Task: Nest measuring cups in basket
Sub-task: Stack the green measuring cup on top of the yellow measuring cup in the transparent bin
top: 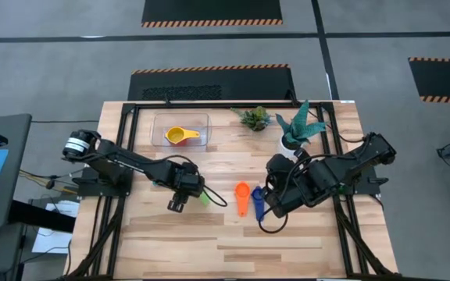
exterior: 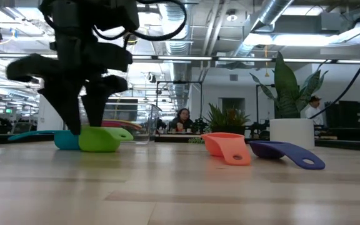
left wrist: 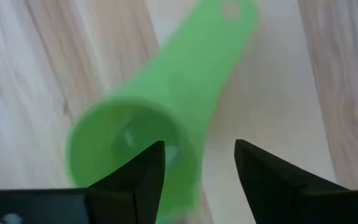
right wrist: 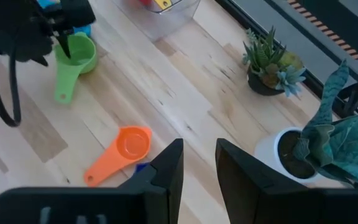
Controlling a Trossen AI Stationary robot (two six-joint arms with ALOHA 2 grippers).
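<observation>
The green cup (left wrist: 126, 143) lies on the table near its middle, bowl up and handle flat (top: 205, 198). My left gripper (left wrist: 199, 149) is open and points down at it: one finger stands over the bowl, the other outside beside the handle's root. A light blue cup (exterior: 64, 139) sits just behind the green one. The orange cup (top: 242, 195) and the dark blue cup (top: 258, 201) lie side by side to the right. My right gripper (right wrist: 199, 155) hovers open above them, holding nothing. The clear basket (top: 162, 136) at the far side holds a yellow cup (top: 180, 135) and something red. My left gripper stands astride the green cup's bowl wall (left wrist: 185, 155) on the handle side, coming from above. I cannot tell whether either finger touches the cup. The cup rests flat on the table.
A white plant pot (top: 290, 144) with a tall leafy plant and a small succulent (top: 255, 117) stand at the far right, close to my right arm. Bare wood lies along the near half of the table. People sit in the room beyond.
</observation>
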